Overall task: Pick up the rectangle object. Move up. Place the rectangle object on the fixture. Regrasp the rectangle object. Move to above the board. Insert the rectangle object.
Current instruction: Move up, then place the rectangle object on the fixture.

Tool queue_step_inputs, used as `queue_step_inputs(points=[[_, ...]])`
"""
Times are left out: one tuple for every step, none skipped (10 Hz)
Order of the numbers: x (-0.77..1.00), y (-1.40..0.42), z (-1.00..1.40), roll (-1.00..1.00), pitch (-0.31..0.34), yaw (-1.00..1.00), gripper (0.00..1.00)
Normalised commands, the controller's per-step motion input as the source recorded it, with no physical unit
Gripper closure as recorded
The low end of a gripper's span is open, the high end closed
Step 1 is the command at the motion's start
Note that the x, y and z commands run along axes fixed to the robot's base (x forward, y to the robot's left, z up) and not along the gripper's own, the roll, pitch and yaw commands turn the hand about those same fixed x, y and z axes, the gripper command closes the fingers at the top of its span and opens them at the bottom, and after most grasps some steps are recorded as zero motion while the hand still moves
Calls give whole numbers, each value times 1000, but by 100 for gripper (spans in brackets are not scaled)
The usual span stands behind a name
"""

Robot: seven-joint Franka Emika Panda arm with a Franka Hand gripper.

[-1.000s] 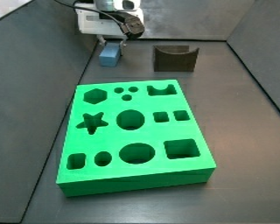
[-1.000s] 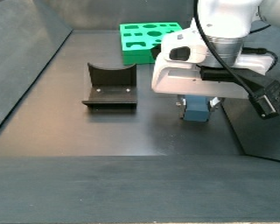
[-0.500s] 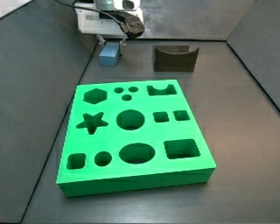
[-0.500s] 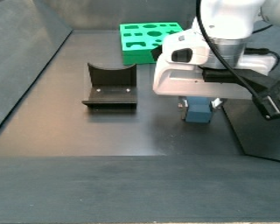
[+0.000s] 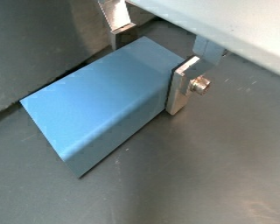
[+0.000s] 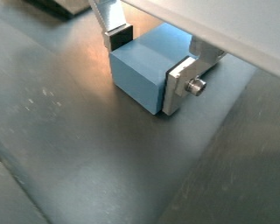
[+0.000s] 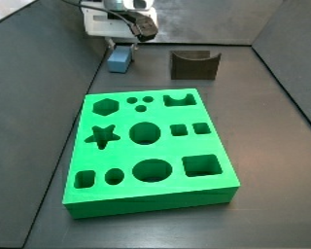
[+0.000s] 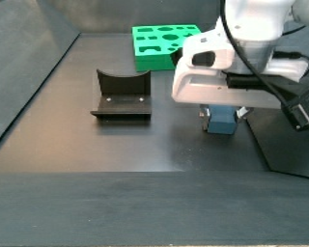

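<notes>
Jaws [image 6: 149,57] stand clamped on the block [image 6: 146,68], as we read it from both wrist views: one silver finger [image 6: 181,78] with its screw lies flat against one side face of the block, and the second finger [image 6: 111,33] presses the opposite side, its dark pad touching the blue surface. In a wrist view the block [image 5: 101,101] runs out from between the fingers [image 5: 185,83] toward the lower left of the frame, so most of its length lies clear of the jaws [image 5: 149,52].

We cannot tell from any view whether the block touches the dark surface [image 6: 73,166] or hangs just above it; it sits very close to it.

In a side view the jaws [image 7: 120,49] are at the upper left of the frame with the block [image 7: 120,62] directly under them, near the left wall. The fixture [image 7: 193,64] stands to the right of it, well apart, and the board [image 7: 148,146] fills the middle and lower part of the frame, nearer the camera than the block.

In a side view from the opposite end, the white wrist body hides only the upper part of the jaws [image 8: 223,111]; the block [image 8: 223,122] shows under it at centre right. The fixture [image 8: 121,94] stands to its left, well apart, and the board [image 8: 162,45] lies at the upper middle, behind the arm.
</notes>
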Motion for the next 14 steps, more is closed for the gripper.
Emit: queue_step_inputs(points=[[11, 15, 718, -6, 33, 21, 100], [5, 10, 601, -10, 52, 16, 100], [4, 9, 516, -9, 55, 14, 100], [-12, 4, 276, -2, 45, 8, 100], [-19, 2, 175, 1, 39, 6, 100], [0, 0, 1000, 0, 0, 0, 100], [-5, -3, 1000, -3, 10, -2, 100], [-13, -5, 1000, -5, 23, -3, 100], [-17, -5, 1000, -3, 25, -5, 100], [-19, -4, 1000, -1, 26, -7, 100], [-24, -3, 1000, 3, 27, -9, 100], [-28, -2, 1000, 5, 28, -11, 100], [-32, 0, 1000, 8, 33, -13, 100], [-29, 3, 928, 10, 34, -14, 100]])
